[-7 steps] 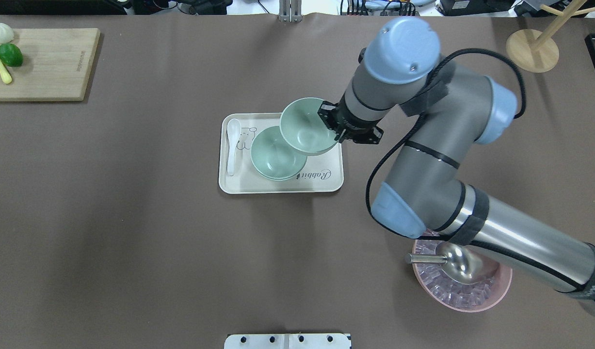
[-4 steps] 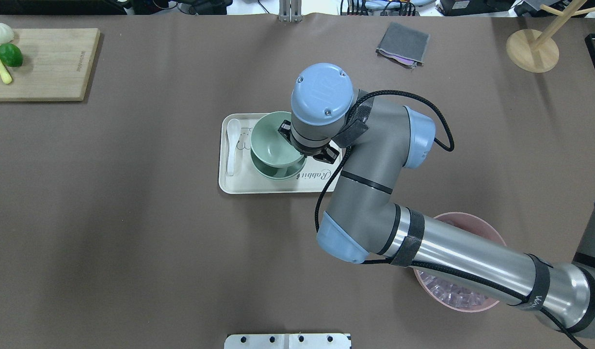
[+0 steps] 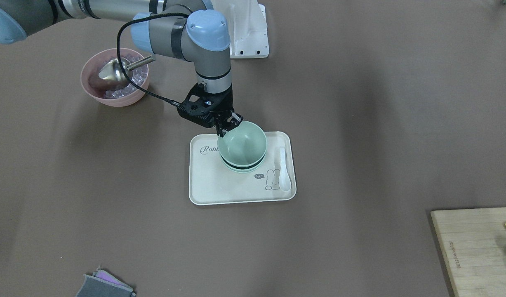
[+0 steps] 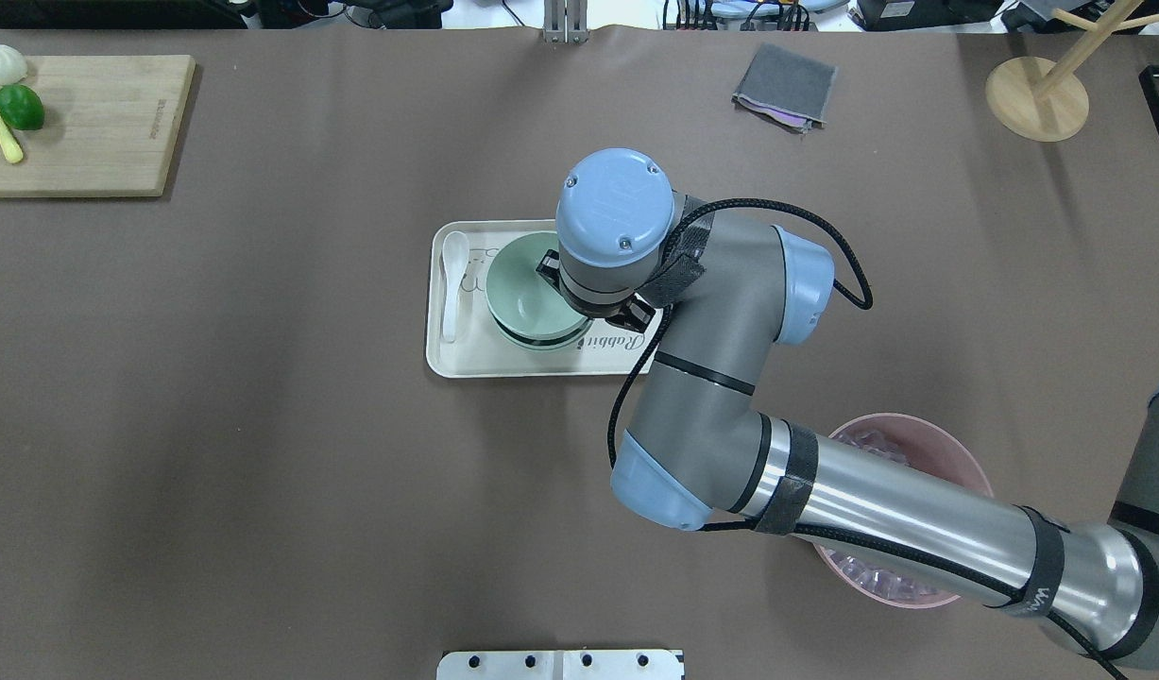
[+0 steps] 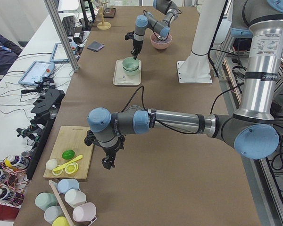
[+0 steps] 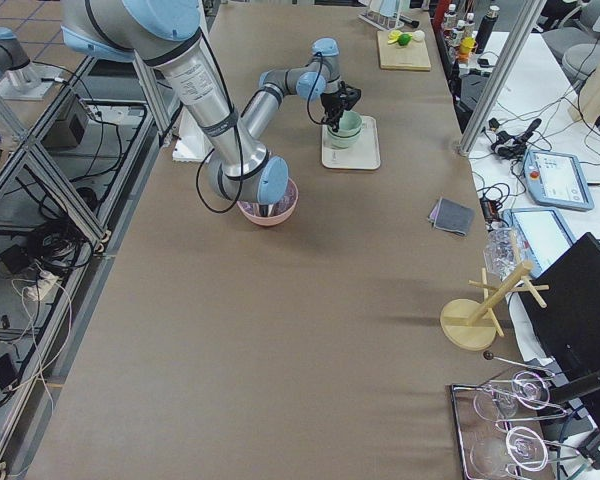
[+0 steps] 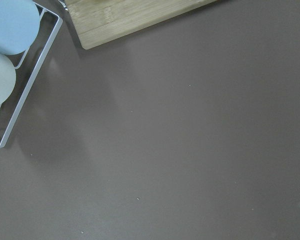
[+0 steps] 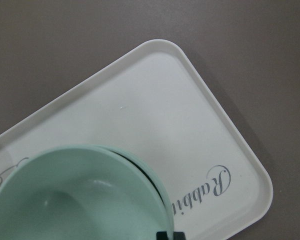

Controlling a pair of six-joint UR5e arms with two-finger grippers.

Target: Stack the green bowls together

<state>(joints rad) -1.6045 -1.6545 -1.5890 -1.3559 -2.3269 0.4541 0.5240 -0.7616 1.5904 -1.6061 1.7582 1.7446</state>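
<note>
My right gripper (image 3: 224, 126) is shut on the rim of a pale green bowl (image 3: 241, 144). It holds the bowl nested on top of the other green bowl (image 3: 242, 166), which stands on a cream tray (image 3: 220, 189). A dark gap shows under the held bowl's rim. In the overhead view the wrist covers the right side of the top bowl (image 4: 525, 283). The right wrist view shows the bowl (image 8: 80, 195) over the tray (image 8: 190, 125). My left gripper (image 5: 105, 164) hangs by the cutting board (image 5: 68, 150), far from the bowls. I cannot tell whether it is open or shut.
A white spoon (image 3: 283, 169) lies on the tray beside the stack. A pink bowl (image 3: 112, 98) with ice and a metal scoop (image 3: 112, 70) stands near the right arm. A grey cloth (image 4: 785, 85), a wooden stand (image 4: 1037, 99) and a cutting board (image 4: 88, 123) lie far off.
The right arm has carried the green bowl left from the tray's right side to above the other green bowl and lowered it onto that bowl.
</note>
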